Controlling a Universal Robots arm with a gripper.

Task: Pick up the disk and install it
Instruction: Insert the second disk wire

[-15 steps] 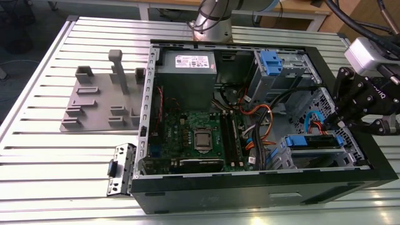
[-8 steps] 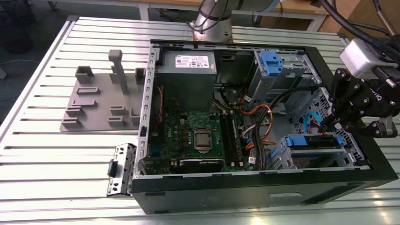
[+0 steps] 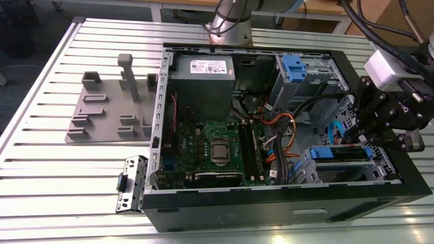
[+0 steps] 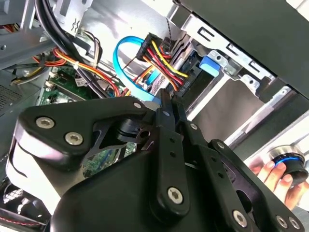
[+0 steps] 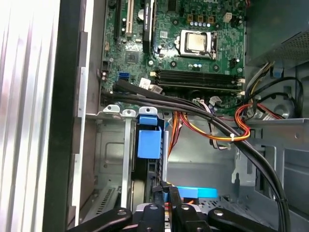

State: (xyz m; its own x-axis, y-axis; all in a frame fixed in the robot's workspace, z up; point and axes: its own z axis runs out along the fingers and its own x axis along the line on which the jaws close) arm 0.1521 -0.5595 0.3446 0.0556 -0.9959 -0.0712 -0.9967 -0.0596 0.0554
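Observation:
The disk (image 3: 339,153) lies in the drive cage at the case's corner, on the exterior view's right, with the blue ends of its carrier showing at both sides. In the first wrist view the disk (image 5: 147,140) stands edge-on in the cage, blue tab on top. My gripper (image 3: 357,136) hangs over the disk's right end inside the open computer case (image 3: 285,195). The black fingers (image 4: 164,113) are pressed together, with their tips at the disk's end and by the blue data cable (image 4: 120,53). In the first wrist view my gripper (image 5: 166,189) is shut, right beside the drive's edge.
A grey power supply (image 3: 203,76) and motherboard (image 3: 217,147) fill the case's left. A blue bracket (image 3: 293,66) sits in the far drive cage. Orange and black cables (image 5: 212,125) cross near the gripper. A grey fixture plate (image 3: 109,112) lies left. A hand (image 4: 275,176) holds a black knob.

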